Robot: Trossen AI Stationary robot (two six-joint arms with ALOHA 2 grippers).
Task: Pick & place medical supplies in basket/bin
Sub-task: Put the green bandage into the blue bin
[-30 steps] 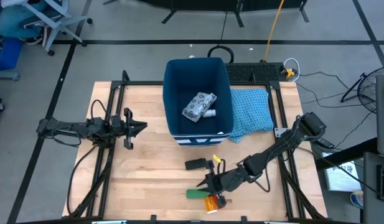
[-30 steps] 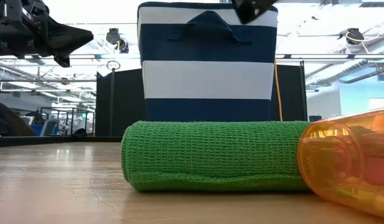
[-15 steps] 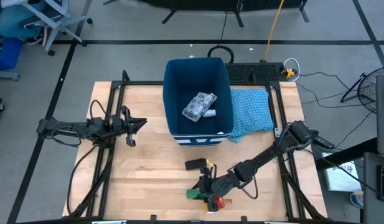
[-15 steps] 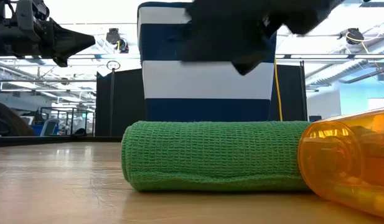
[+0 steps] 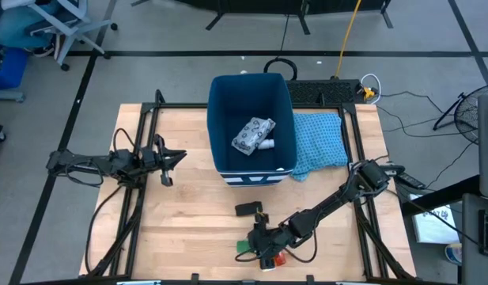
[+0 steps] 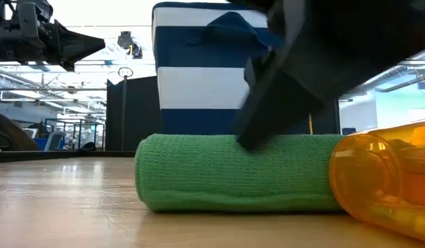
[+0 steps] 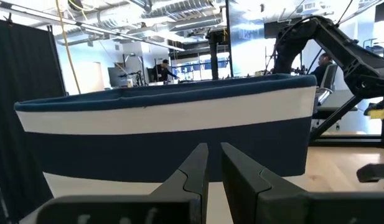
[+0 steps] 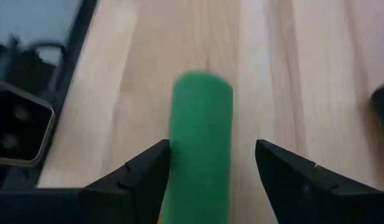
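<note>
Near the counter's front edge, the right hand (image 8: pixel 207 171) straddles the green roll (image 8: pixel 200 143), fingers apart. It looks soft and light; grip mid-length. The left hand (image 7: pixel 208 165), fingers together, waits beside the bin (image 5: pixel 251 119).

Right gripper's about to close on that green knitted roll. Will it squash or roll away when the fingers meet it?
The green roll shows a knitted weave and a sagging underside, so it probably compresses rather than resists. It lies on its side, so a nudge across it might roll it. The right gripper stands open astride it, so closing should trap it.
</note>
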